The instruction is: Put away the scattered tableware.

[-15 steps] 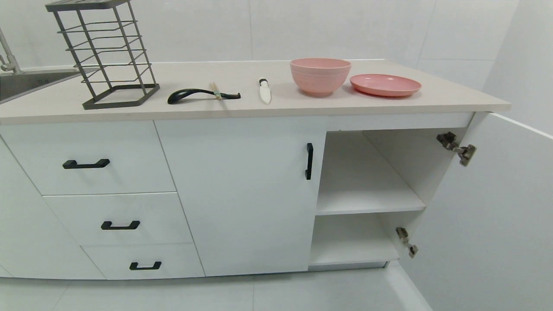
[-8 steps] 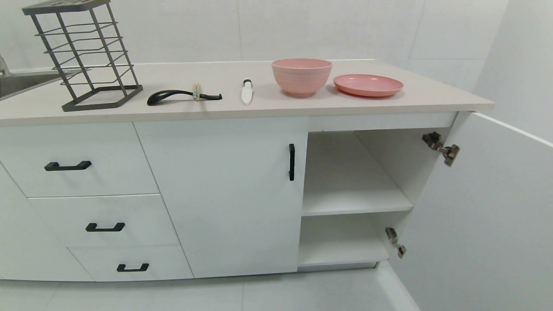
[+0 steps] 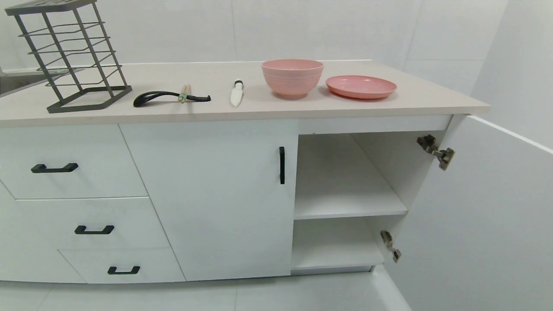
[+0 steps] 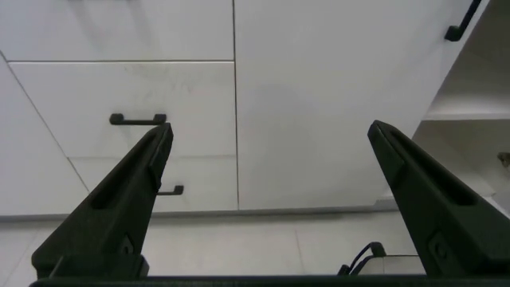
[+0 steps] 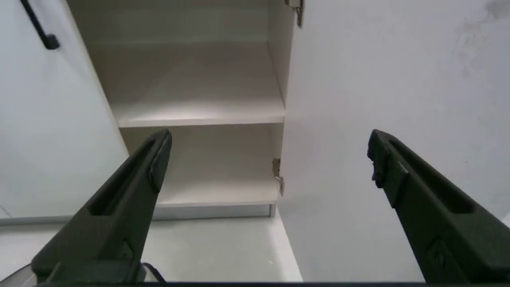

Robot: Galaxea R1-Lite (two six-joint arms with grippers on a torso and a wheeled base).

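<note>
The left gripper (image 4: 271, 131) is released, its two dark fingers (image 4: 119, 199) spread wide with nothing between them. Straight ahead of it stand the white drawer fronts (image 4: 119, 88) and the closed cabinet door (image 4: 335, 104). A black drawer handle (image 4: 137, 119) sits just beside one fingertip, and the tiled floor (image 4: 263, 239) lies below.

The right gripper (image 5: 269, 142) is likewise released and empty. Ahead of it, in the gap between its fingers (image 5: 119, 207), is the open cupboard (image 5: 191, 20) with its middle shelf (image 5: 199, 92) and a hinge (image 5: 276, 177). The swung-out door (image 5: 398, 80) is off toward one finger.

The head view takes in what lies higher than either gripper faces: the worktop (image 3: 432, 101) carrying the scattered tableware. In a row along it lie a black spoon (image 3: 149, 97), chopsticks (image 3: 184, 93) across the spoon's handle, a white knife (image 3: 236, 93), a pink bowl (image 3: 292, 77) and a pink plate (image 3: 360, 86). The bowl and plate sit close together above the cupboard that the right gripper faces. The spoon and knife lie above the closed door that the left gripper faces. A wire rack (image 3: 69, 56) stands upright at the worktop's left end, next to a sink (image 3: 17, 80)
</note>
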